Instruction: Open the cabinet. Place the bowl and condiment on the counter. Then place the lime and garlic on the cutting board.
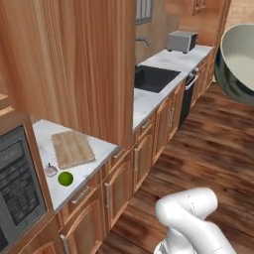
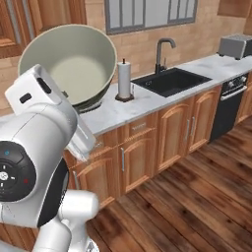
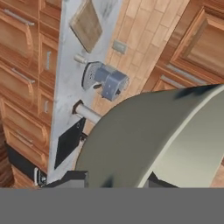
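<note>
My gripper [image 3: 114,179] is shut on the rim of the bowl [image 3: 162,140], which is dark outside and pale cream inside. I hold it tilted in the air, in front of the counter [image 2: 147,103]. The bowl [image 1: 239,59] hangs at the right edge of the left base view and sits behind my hand in the right base view, bowl [image 2: 69,61]. The cutting board [image 1: 72,148] lies on the counter with the garlic [image 1: 50,170] and the lime [image 1: 65,178] beside its near end. A small pale thing [image 3: 80,58], perhaps the condiment, stands by the board. The cabinet [image 3: 205,41] is a panelled door; I cannot tell whether it is open.
A paper-towel roll [image 2: 124,79] stands left of the sink [image 2: 172,81]. A coffee machine [image 3: 107,78] sits on the counter. A toaster [image 1: 181,40] is at the far end and a microwave [image 1: 15,188] at the near left. A tall wooden panel [image 1: 74,64] hangs over the counter.
</note>
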Robot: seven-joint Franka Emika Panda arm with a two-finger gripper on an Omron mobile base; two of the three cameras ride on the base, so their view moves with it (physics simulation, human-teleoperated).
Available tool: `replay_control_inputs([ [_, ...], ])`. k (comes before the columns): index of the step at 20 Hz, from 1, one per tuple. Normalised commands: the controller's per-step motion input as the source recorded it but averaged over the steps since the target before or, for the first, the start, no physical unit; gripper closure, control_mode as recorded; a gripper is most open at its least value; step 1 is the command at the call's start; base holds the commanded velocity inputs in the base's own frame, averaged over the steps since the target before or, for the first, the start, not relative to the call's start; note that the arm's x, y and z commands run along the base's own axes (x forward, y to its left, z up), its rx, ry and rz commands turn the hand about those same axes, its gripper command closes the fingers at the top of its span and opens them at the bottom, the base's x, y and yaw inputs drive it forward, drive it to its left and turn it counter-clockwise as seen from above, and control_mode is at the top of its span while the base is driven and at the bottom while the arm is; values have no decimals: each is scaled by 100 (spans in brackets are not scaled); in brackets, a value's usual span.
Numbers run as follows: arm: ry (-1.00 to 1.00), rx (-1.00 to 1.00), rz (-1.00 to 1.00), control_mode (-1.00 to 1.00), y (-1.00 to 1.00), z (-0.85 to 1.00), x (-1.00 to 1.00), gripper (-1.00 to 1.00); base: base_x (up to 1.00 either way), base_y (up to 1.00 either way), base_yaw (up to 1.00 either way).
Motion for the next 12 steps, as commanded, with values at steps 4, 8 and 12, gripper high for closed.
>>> replay_control_inputs([
  [4, 0, 0, 0, 100, 0, 0, 0, 100, 63, 0, 28],
  [8, 0, 0, 0, 100, 0, 0, 0, 100, 62, 0, 29],
  [12, 0, 0, 0, 100, 0, 0, 0, 100, 60, 0, 31],
])
